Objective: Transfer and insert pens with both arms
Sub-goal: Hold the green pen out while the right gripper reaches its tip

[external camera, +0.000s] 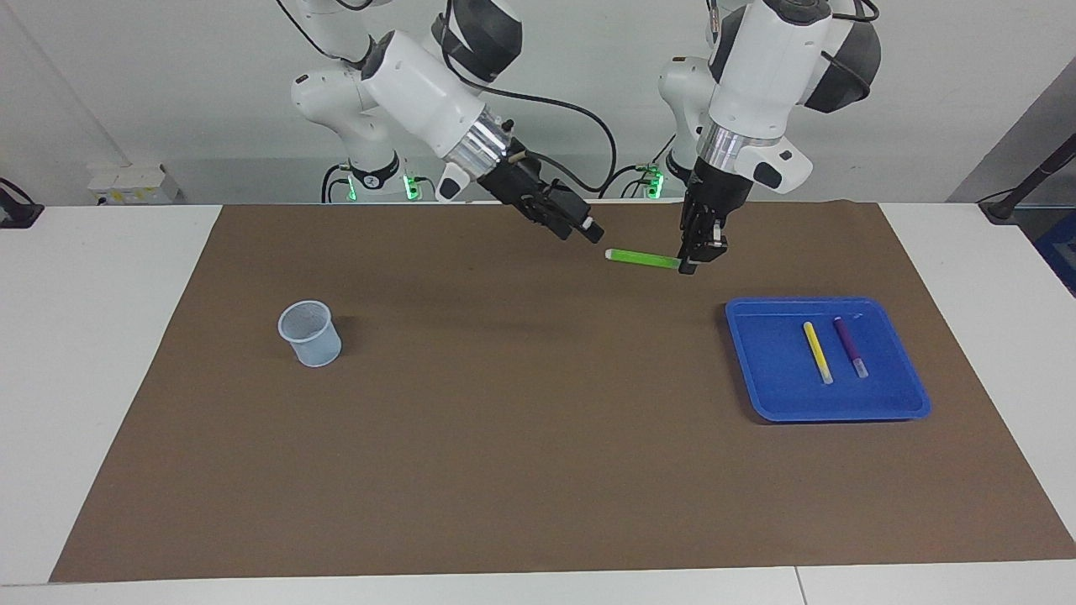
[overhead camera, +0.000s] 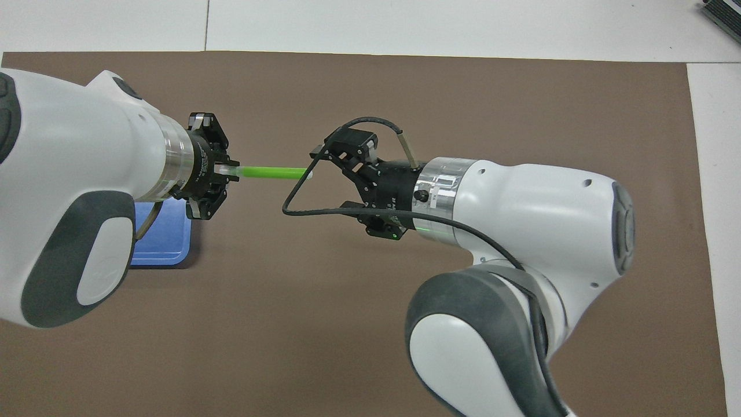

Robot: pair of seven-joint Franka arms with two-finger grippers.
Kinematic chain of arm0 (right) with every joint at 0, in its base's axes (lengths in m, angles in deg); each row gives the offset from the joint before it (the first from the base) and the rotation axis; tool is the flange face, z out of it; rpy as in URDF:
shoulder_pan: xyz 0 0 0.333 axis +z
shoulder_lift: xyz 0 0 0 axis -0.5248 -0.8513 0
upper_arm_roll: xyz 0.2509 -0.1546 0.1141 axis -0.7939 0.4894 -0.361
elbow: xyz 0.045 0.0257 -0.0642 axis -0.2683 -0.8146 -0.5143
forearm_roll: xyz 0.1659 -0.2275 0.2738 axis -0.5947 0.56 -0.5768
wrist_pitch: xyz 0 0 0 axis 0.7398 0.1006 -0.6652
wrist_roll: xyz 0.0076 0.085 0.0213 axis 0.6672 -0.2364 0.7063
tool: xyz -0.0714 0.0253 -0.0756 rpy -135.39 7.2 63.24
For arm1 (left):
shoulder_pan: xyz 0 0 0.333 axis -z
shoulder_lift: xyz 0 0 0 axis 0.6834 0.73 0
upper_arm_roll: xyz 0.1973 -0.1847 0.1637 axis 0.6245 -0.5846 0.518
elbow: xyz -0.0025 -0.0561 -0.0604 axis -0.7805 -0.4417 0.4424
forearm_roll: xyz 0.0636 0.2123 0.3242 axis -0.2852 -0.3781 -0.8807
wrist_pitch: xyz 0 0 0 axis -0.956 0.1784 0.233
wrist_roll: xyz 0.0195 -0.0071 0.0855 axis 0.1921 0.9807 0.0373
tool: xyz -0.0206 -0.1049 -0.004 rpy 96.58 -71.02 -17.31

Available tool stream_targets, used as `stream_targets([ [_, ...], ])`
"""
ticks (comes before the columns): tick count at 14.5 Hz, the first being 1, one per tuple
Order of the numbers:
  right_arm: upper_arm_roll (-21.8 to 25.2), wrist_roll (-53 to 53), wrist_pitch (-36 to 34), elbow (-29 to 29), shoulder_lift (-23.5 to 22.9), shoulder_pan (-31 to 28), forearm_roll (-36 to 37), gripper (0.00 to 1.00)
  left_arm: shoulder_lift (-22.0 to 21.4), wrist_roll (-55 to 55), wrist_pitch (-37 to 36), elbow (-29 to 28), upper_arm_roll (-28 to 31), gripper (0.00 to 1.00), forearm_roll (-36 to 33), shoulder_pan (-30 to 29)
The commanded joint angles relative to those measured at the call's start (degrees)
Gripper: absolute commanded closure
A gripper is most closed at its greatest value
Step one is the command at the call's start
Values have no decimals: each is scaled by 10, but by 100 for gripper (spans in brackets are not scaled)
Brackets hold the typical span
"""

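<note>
left gripper: my left gripper (external camera: 691,262) is clamped on one end of the green pen (external camera: 643,258), held level in the air over the brown mat (external camera: 521,437).
right gripper: my right gripper (external camera: 584,225) has its fingers wide apart, holding nothing, just beside the pen's free pale tip.
green pen: slim, smooth, bright plastic stick.
yellow pen (external camera: 817,352), purple pen (external camera: 850,345): lying side by side in the blue tray (external camera: 761,370), apart.
tray: shallow, glossy, rounded corners.
cup (external camera: 310,334): pale, smooth, upright, toward the right arm's end.
</note>
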Motion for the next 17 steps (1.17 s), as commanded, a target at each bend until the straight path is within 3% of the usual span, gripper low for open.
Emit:
stream_targets([
  [1,2,-7,31,2,-14,8,-39,0,-16,15,-9,-11,7,100,-13,10],
  [10,-4,-11,118,31,-54,46,-86,0,-16,22,-9,-11,7,100,-13,10],
  [15,-4,-8,118,31,-54,51,-86,24,-18,22,-9,-11,7,100,-12,10],
  [17,-4,-7,118,31,-56,50,-86,26,-18,22,-9,-11,7,100,-13,10],
])
